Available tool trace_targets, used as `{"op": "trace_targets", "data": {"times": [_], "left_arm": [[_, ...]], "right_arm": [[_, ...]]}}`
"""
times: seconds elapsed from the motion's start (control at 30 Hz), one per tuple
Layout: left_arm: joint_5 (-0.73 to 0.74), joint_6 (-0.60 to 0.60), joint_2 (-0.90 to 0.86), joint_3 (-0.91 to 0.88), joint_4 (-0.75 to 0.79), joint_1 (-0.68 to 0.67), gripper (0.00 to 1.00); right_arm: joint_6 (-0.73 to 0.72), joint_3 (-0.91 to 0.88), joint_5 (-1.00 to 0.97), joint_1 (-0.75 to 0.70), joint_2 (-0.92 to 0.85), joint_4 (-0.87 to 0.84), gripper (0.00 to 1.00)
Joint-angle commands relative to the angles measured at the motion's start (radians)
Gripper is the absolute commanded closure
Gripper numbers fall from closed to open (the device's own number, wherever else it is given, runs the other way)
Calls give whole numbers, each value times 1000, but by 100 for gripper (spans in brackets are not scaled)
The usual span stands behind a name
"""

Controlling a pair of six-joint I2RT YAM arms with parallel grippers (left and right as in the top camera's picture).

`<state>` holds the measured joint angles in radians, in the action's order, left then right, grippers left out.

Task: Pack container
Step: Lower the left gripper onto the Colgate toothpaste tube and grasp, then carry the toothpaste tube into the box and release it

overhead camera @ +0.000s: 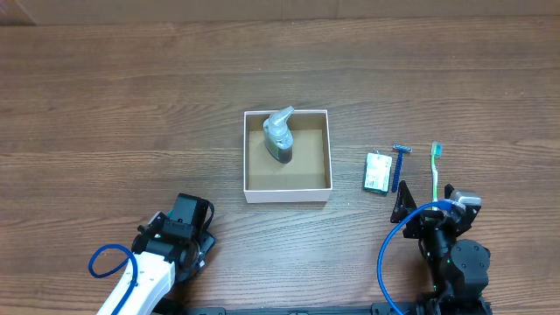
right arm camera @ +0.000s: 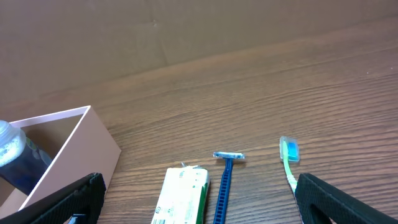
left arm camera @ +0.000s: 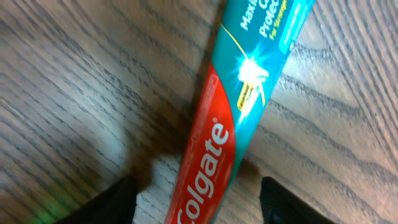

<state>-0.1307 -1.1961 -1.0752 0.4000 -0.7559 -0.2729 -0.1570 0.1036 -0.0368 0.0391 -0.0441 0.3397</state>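
Observation:
The container (overhead camera: pixel 287 193), a square white-walled box with a brown inside, stands at the table's centre and holds a clear pump bottle (overhead camera: pixel 280 136). My left gripper (overhead camera: pixel 191 212) is at the front left, open, with its fingers (left arm camera: pixel 198 202) on either side of a red and teal Colgate toothpaste tube (left arm camera: pixel 230 118) lying on the table. The tube is hidden in the overhead view. My right gripper (overhead camera: pixel 427 199) is open and empty (right arm camera: pixel 199 202), just in front of a white soap packet (right arm camera: pixel 183 196), a blue razor (right arm camera: pixel 225 180) and a green toothbrush (right arm camera: pixel 289 162).
The packet (overhead camera: pixel 379 172), razor (overhead camera: pixel 399 162) and toothbrush (overhead camera: pixel 435 171) lie in a row right of the container. The container's corner (right arm camera: pixel 99 149) and the bottle (right arm camera: pixel 12 155) show at the left of the right wrist view. The table is brown wood.

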Motion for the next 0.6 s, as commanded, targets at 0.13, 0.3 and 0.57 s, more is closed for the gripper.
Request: {"op": "trace_targets", "data": {"times": [0.13, 0.3, 0.57], "left_arm": [[-43, 110, 9, -10, 34, 7, 64], [24, 245, 9, -8, 118, 7, 72], [26, 400, 9, 163, 79, 7, 82]], "right_arm": [[2, -2, -7, -4, 5, -6, 0], [2, -2, -7, -4, 5, -6, 0], [2, -2, -7, -4, 5, -6, 0]]}}
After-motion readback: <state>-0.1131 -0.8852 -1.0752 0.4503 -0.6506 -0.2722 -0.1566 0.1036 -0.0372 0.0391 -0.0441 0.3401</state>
